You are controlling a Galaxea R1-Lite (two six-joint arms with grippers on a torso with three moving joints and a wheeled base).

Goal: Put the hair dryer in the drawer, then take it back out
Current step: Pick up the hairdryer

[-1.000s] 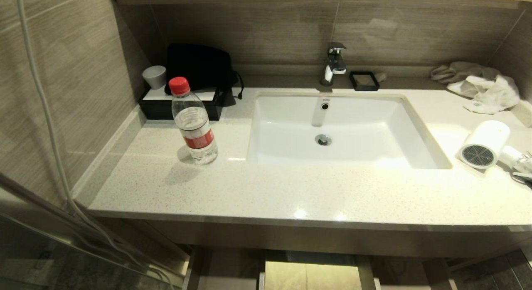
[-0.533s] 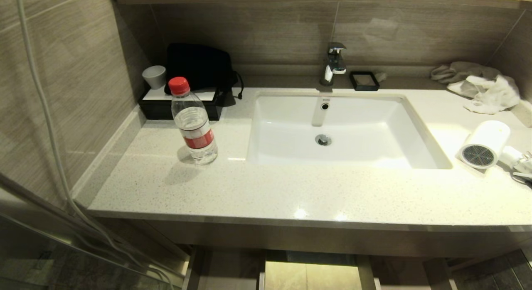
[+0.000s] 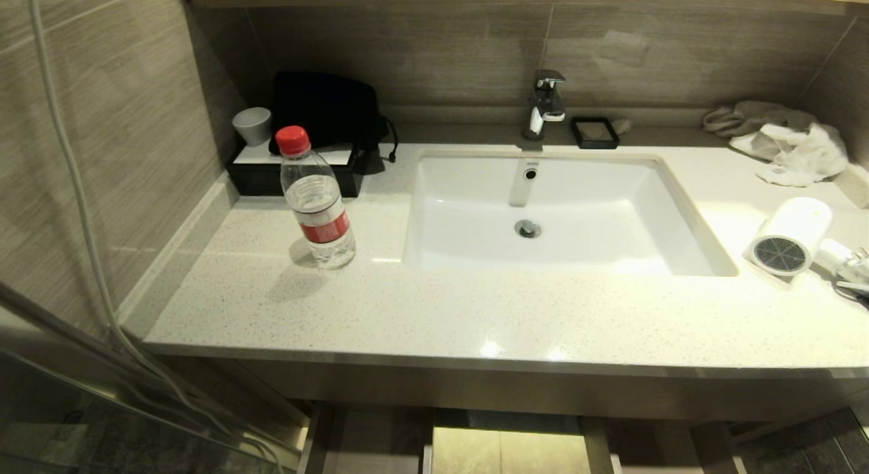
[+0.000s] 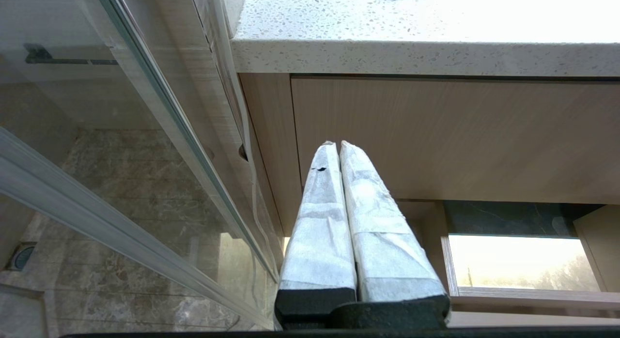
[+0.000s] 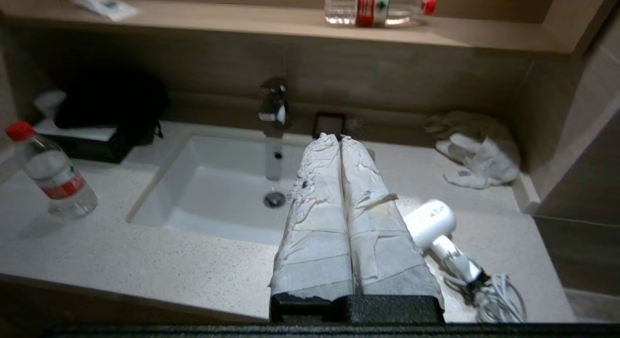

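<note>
item: dryer (image 3: 791,236), lying on its side at the right edge of the head view, on the tabletop (image 3: 434,311) just right of the sink (image 3: 557,216).

relation to my right end effector (image 5: 340,140): in the right wrist view the dryer (image 5: 430,223) sits lower right of the wrapped fingers, beside them and apart, nothing touching. fingers pressed together, holding nothing. they point toward the tap, so the dryer is off to one side rather than ahead.

long axis: barrel runs diagonally, grey grille facing the tabletop's front edge in the head view, nose toward the back wall.

nearer arm: the right, by my judgement. my left end effector (image 4: 337,145) hangs below the tabletop edge facing a wood panel, also closed and empty.

look: white, fat cylindrical barrel, round grey mesh grille, folded handle and white cord (image 5: 499,292) bunched at lower right of the right wrist view.

drawer: whether it is open i cannot tell.
</note>
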